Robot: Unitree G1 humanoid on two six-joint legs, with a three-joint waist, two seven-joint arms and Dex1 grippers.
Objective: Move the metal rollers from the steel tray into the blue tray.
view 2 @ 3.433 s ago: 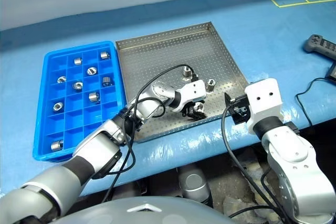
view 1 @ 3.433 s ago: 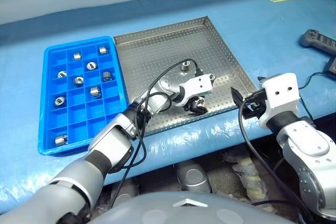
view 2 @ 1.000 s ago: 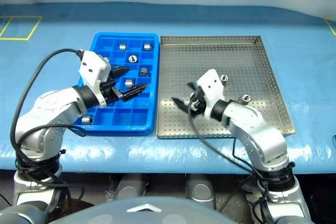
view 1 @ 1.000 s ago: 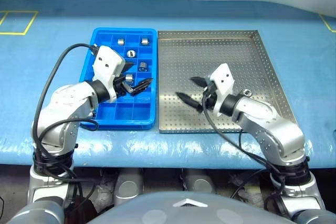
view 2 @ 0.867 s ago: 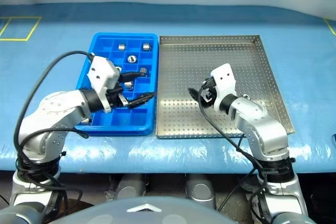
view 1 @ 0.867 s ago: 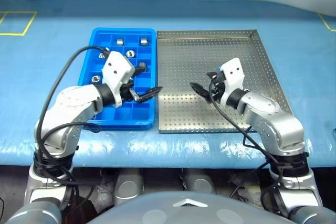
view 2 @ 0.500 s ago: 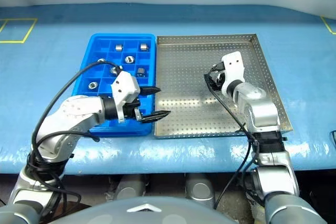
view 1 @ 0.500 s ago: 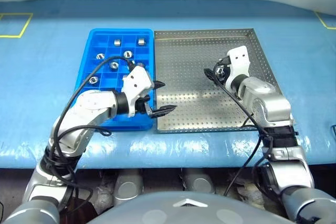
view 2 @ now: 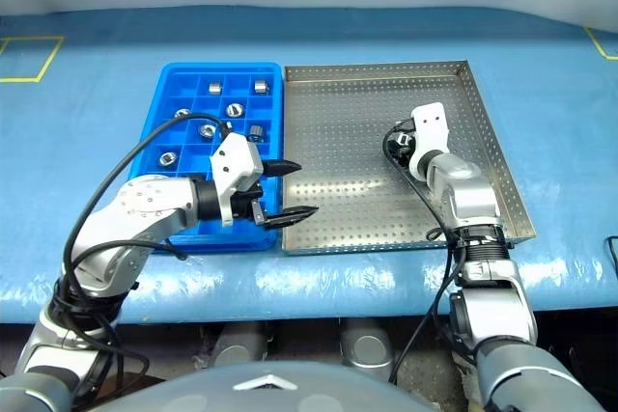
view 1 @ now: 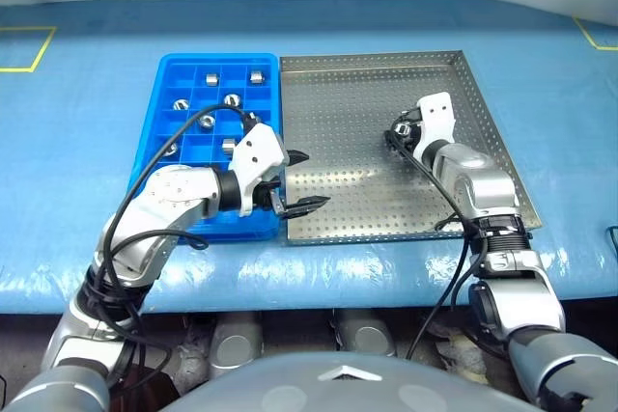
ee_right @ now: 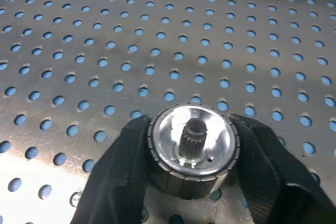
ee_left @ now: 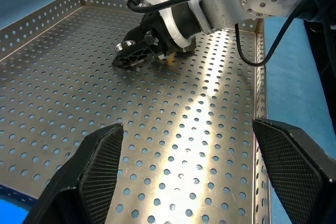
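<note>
Steel tray [view 1: 463, 79]: one roller [ee_right: 191, 148] in right hand [ee_right: 191, 182].

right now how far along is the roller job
Done: several metal rollers sit in cells of the blue tray; the left arm hides some cells. In hand: the right gripper is shut on one roller down at the steel tray floor. The left gripper hangs open and empty. Left: carry that roller over. I see no other loose one, though the right arm hides part.
</note>
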